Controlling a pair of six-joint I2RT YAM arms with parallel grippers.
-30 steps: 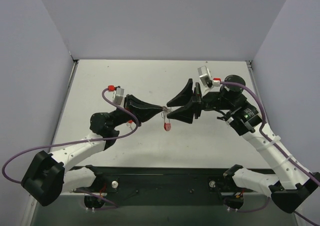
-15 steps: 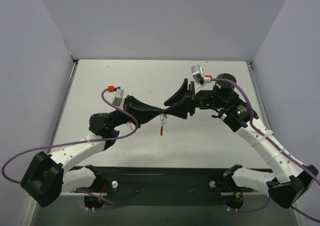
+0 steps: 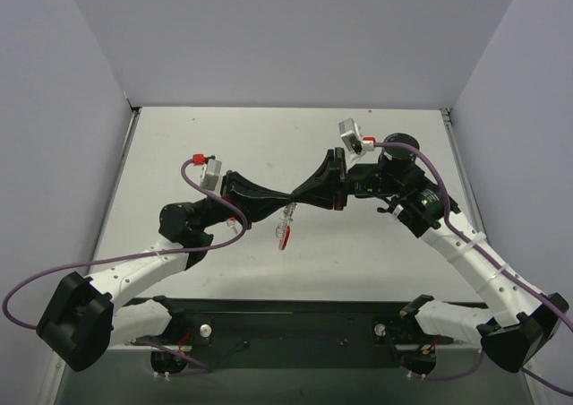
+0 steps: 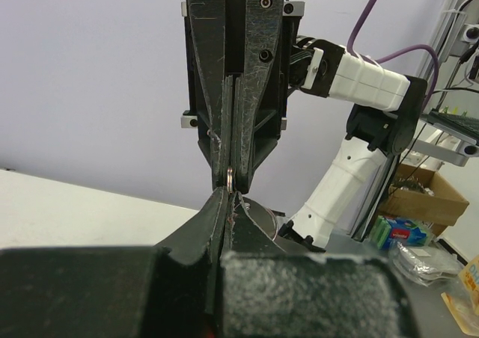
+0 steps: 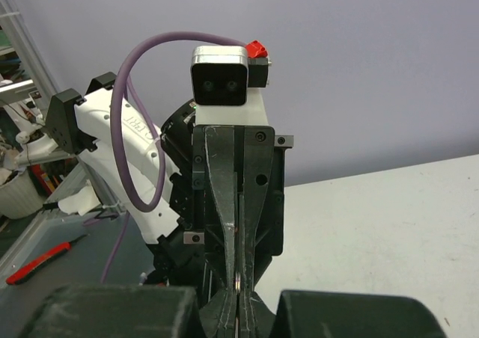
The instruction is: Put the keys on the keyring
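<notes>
Keyring (image 3: 285, 230) dangling where left fingers (image 3: 267, 195), right fingers (image 3: 319, 186) meet, table edges (image 3: 286, 108) distant

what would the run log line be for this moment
left end effector: shut on keyring | right end effector: shut, tip to tip with left, hold unclear | keyring: hangs below tips

The left arm (image 3: 134, 275) is raised from 7 o'clock, and the left gripper (image 3: 285, 197) is aimed toward 3 o'clock, jaws pressed together. The right arm (image 3: 479, 266) is folded in from 5 o'clock, and the right gripper (image 3: 299, 199) is aimed toward 9 o'clock, jaws closed. The two tips are met nose to nose.
</notes>
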